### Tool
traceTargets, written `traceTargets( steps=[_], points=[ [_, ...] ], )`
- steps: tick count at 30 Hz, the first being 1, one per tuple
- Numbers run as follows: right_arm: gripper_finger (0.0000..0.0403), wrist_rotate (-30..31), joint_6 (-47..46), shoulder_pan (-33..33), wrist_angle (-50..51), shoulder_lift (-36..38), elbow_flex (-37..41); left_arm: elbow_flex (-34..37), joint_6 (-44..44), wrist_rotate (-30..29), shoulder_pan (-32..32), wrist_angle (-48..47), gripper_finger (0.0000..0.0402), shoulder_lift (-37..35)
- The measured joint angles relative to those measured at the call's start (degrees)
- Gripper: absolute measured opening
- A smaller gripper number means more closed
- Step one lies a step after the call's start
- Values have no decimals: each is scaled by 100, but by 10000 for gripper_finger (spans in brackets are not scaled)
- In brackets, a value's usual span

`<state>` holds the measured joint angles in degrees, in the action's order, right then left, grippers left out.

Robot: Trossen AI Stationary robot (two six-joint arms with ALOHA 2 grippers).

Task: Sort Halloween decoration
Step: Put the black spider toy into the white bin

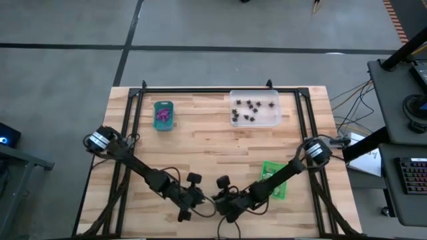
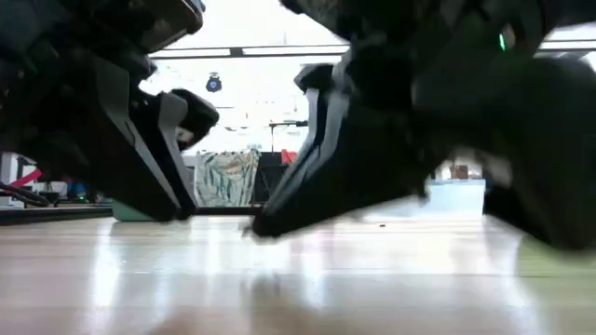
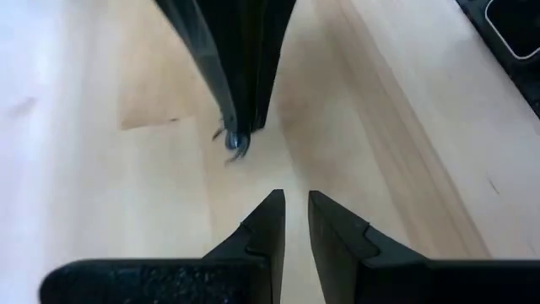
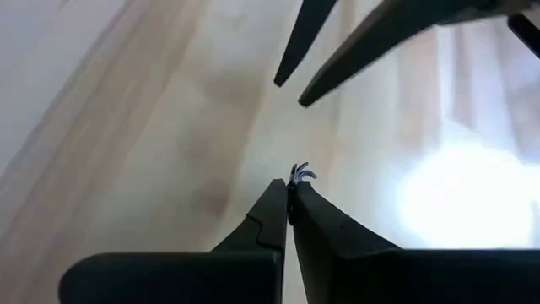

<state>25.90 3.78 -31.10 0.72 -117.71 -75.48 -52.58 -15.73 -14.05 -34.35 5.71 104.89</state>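
Where right pincer (image 4: 289,192) pinches shut: tiny spiky trinket (image 4: 299,174), dark, leggy; left pincer (image 3: 295,203) narrow.

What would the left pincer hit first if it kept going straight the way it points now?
Most likely the right pincer, whose shut tips pinch a tiny dark trinket directly ahead of the left pincer. Only bare wooden table lies between them, though the depth of that gap is hard to judge.
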Motion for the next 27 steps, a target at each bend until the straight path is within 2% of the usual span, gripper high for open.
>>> traceTargets(
  steps=[8, 13, 21, 27],
  points=[
    [8, -83, -602, 348, 641, 634, -7, 66, 58, -288, -57, -748, 37, -786],
    [8, -335, -908, 967, 1642, 1337, -17, 77, 67, -351, -125, -1422, 37, -1507],
    [8, -1064, -667, 2816, 2640, 2499, -22, 77, 303, -839, -136, -1896, 37, -2724],
    [8, -2207, -756, 4709, 3224, 2848, -22, 77, 370, -1103, -136, -2036, 37, -3221]
  ],
)
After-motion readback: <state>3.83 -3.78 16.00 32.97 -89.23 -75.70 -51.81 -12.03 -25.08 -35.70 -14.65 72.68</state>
